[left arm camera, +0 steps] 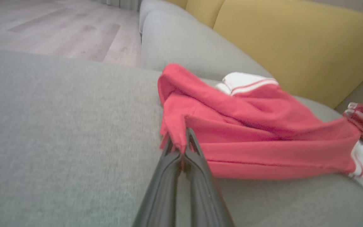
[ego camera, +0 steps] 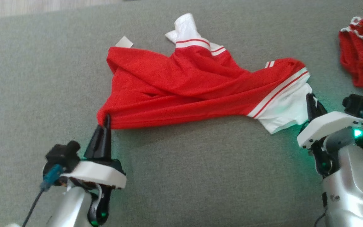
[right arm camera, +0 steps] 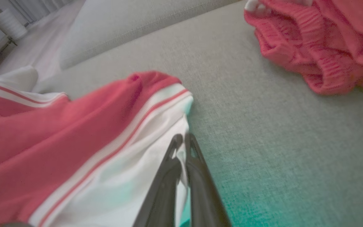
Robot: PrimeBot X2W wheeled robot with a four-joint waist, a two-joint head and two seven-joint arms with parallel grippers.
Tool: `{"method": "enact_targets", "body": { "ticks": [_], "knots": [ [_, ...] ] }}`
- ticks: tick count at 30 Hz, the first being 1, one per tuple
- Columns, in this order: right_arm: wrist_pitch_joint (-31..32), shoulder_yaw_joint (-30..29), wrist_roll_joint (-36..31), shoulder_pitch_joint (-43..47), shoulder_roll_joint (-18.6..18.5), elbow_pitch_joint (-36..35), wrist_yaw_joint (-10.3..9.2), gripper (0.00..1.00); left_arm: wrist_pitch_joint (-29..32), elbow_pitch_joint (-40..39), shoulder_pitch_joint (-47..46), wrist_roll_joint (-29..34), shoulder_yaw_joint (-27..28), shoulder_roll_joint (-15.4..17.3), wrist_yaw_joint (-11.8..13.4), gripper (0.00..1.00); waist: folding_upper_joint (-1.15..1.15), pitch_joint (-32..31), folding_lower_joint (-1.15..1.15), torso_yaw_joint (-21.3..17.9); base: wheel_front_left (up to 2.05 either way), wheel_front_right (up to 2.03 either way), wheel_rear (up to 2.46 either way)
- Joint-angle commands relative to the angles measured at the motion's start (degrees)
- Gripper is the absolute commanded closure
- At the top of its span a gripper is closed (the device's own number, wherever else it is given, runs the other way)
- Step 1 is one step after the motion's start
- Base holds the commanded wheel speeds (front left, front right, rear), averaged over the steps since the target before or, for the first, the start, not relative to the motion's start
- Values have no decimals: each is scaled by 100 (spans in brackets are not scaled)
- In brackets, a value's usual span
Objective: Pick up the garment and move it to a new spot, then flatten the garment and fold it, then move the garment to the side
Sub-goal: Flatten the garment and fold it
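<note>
I see a red garment (ego camera: 181, 91) with white striped trim lying crumpled on a grey sofa cushion (ego camera: 200, 176), stretched loosely between my two grippers. My left gripper (ego camera: 106, 121) is pressed together on a small bunch of red cloth at the garment's near left corner. My right gripper (ego camera: 310, 100) pinches the white hem at the right end. Both holds look shallow and sit near the fingertips, so I judge that a quick lift, or spreading the arms too hard, could tug a corner free. The twisted middle could trap creases when I flatten it. Another red garment (ego camera: 362, 53) lies near my right arm, and a wide swing could snag it.
</note>
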Motion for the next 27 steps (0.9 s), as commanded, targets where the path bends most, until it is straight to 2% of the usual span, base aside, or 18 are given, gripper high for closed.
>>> {"method": "enact_targets", "body": {
  "ticks": [1,4,8,12,16,21,25,27],
  "knots": [
    [-95,162,158,-52,19,-463,-4,100,-94,-292,-54,-93,265,97,-5,100,0,-156,-1,-82,0,0,0],
    [-25,198,683,88,19,-1590,-4,100,-133,-757,29,-385,430,71,-94,100,0,-383,-1,-160,0,0,0],
    [388,108,1217,317,19,-3263,-4,100,101,-1609,116,-904,658,75,-183,100,0,-609,-1,-222,0,0,0],
    [822,-70,1526,506,19,-4752,-4,100,623,-2638,83,-1472,830,148,-200,100,0,-782,-1,-217,0,0,0],
    [1172,-250,1602,372,19,-5835,-4,100,1309,-3583,-214,-1826,978,401,-62,100,0,-870,-1,-200,0,0,0],
    [1647,-394,1552,-93,19,-6452,-4,100,2021,-4343,-722,-2205,1167,598,252,100,0,-846,-1,-194,0,0,0],
    [1829,-491,1697,-472,19,-6315,-4,100,2308,-4422,-989,-2224,1206,724,406,100,0,-701,-1,-190,0,0,0],
    [1892,-546,1785,-748,19,-6006,-4,100,2413,-4320,-1161,-2242,1208,731,487,100,0,-537,-1,-185,0,0,0]
  ]
}}
